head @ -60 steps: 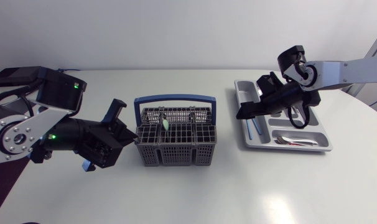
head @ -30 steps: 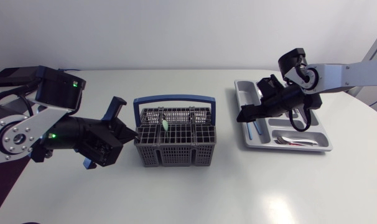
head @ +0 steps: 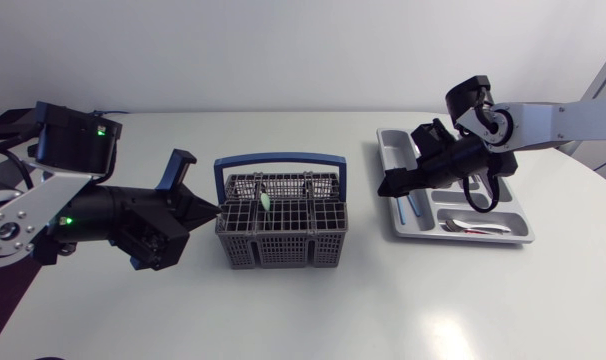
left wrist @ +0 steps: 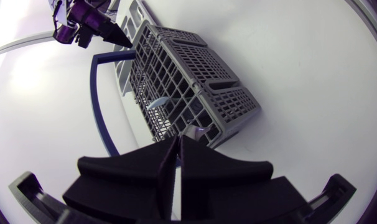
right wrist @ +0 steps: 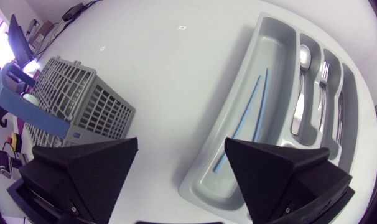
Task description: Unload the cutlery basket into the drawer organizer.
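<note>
Lying in the organizer, fork shows only from right wrist.

A white table carries two things, well apart; a grey cutlery basket with a blue handle stands left of the middle. A grey drawer organizer lies flat toward the right side.

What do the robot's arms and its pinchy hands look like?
The left arm and the right arm have silver-grey links with round black joints. The left one carries a black box with a small green light. The left gripper and the right gripper are matte black, each with two broad wedge-shaped fingers.
</note>
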Controlling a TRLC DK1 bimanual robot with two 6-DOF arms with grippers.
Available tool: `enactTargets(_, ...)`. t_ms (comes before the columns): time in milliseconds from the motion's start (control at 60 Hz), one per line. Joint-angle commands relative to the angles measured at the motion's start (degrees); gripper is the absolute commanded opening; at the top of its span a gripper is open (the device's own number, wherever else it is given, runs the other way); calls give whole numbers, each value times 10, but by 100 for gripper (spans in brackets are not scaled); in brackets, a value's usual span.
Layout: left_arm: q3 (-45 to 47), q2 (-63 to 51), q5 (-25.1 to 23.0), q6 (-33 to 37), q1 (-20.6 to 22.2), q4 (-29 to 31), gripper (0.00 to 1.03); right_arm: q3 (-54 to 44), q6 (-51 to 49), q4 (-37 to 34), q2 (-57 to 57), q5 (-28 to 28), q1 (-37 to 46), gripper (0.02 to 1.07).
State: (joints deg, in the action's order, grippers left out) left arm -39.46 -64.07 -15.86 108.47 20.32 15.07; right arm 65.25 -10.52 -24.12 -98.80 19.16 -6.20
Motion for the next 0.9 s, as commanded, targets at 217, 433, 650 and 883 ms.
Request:
enactTargets(217, 25, 43, -18, 25, -11, 1, 4, -29, 8, 1, 28, -8, -15, 102)
enactTargets(433, 24, 69, -23, 30, -21, 7, 4, -42, 13, 1, 48, -16, -29, 102)
enactTargets(650, 16, 93, -35, 46, -40, 7, 4, -64, 16, -1, 86, -19, -38, 102)
enactTargets(883, 4, 124, -48, 39, -41, 9, 4, -94, 14, 1, 142, -44, -53, 102)
